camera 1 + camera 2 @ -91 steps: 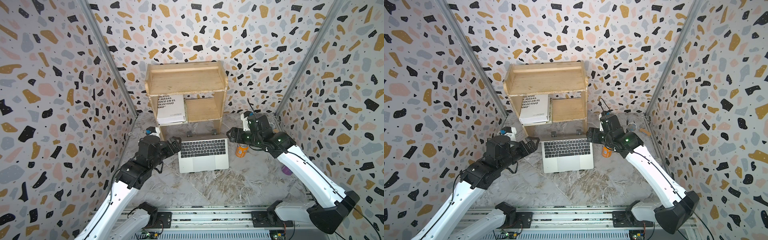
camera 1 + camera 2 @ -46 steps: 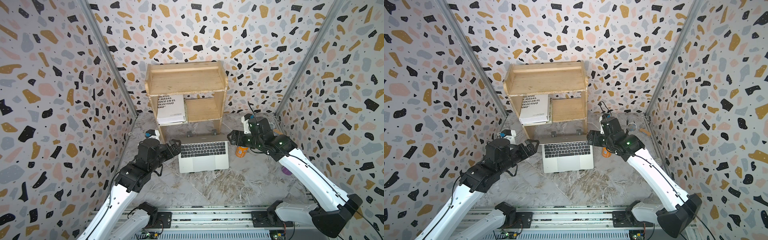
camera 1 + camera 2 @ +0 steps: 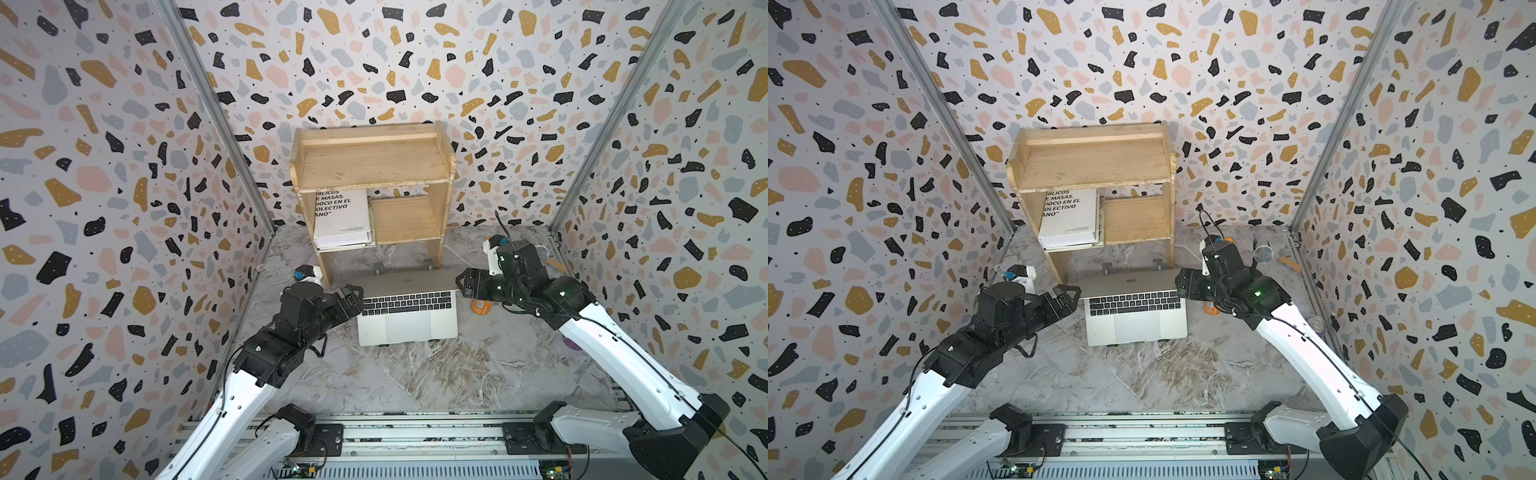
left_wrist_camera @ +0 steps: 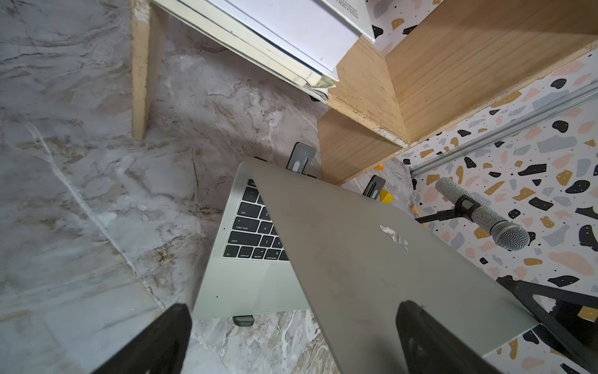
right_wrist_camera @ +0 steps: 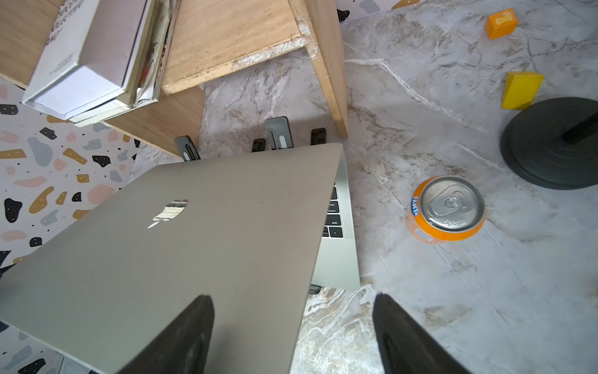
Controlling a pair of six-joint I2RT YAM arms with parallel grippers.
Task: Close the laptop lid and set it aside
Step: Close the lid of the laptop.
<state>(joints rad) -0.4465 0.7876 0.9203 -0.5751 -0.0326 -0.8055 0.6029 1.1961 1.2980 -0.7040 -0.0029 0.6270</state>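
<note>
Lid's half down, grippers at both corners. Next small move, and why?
Probably press the lid down onto the keyboard with the left gripper and right gripper until it shuts. It stands tilted, not closed; both grippers are open at its top corners, one finger of each over its silver back, gripping nothing.

Laptop lid (image 4: pixel 372 259) hides the screen in every view, plus most keys (image 4: pixel 249 226) in the wrist views. In both top views the orange can (image 3: pixel 481 306) sits mostly behind the right arm (image 3: pixel 602 332) and the shelf's left side cuts off the book (image 3: pixel 343 216) title's first letters; in a top view a purple thing (image 3: pixel 568 344) beside that arm is too covered to identify. Wrist views clip the blurred claw fingers (image 5: pixel 187 340) at the frame edge; contact with the lid: can't tell.
</note>
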